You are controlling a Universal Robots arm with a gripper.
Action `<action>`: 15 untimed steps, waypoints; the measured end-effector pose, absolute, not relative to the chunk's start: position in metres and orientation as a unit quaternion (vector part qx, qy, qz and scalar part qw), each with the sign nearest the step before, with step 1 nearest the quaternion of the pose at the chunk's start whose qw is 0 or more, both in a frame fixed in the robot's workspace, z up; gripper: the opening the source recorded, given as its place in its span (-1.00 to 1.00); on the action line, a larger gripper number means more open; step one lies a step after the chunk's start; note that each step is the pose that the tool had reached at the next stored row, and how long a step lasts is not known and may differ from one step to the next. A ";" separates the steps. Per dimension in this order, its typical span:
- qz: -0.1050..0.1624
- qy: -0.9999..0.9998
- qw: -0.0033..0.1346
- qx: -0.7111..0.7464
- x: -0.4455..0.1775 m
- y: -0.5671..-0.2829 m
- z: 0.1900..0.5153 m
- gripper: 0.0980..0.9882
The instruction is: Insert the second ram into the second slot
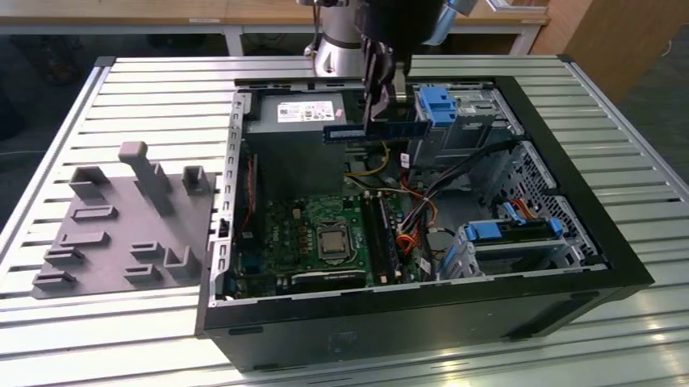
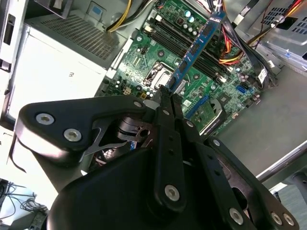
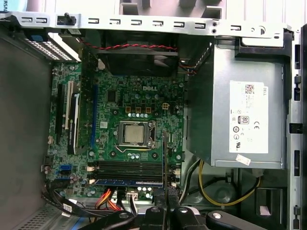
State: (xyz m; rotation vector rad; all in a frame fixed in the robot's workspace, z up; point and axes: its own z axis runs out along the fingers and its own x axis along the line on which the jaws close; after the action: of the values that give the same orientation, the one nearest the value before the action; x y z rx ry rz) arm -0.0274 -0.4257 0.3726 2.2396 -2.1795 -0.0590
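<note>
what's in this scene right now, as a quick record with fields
gripper: gripper shut on the second ram
ram state: held in the air over the open computer case, not yet in a slot
target area: memory slots on the motherboard, beside the processor socket
outside the case: grey fixture tray on the exterior view's left

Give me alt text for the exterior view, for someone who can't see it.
A gripper holds the ram roughly level above an open computer case, jaws shut on it. The case lies on a slatted table, motherboard exposed, with a grey holder block at the exterior view's left.
</note>
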 end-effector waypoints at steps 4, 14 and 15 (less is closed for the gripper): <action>-0.019 -0.697 0.008 0.716 -0.027 -0.429 0.373 -0.92; -0.019 -0.720 0.008 0.694 -0.027 -0.432 0.372 -0.92; -0.019 -0.722 0.008 0.691 -0.027 -0.433 0.372 -0.92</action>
State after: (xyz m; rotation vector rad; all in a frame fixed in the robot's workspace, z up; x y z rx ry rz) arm -0.0275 -0.4326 0.3724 2.1619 -2.2576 -0.0590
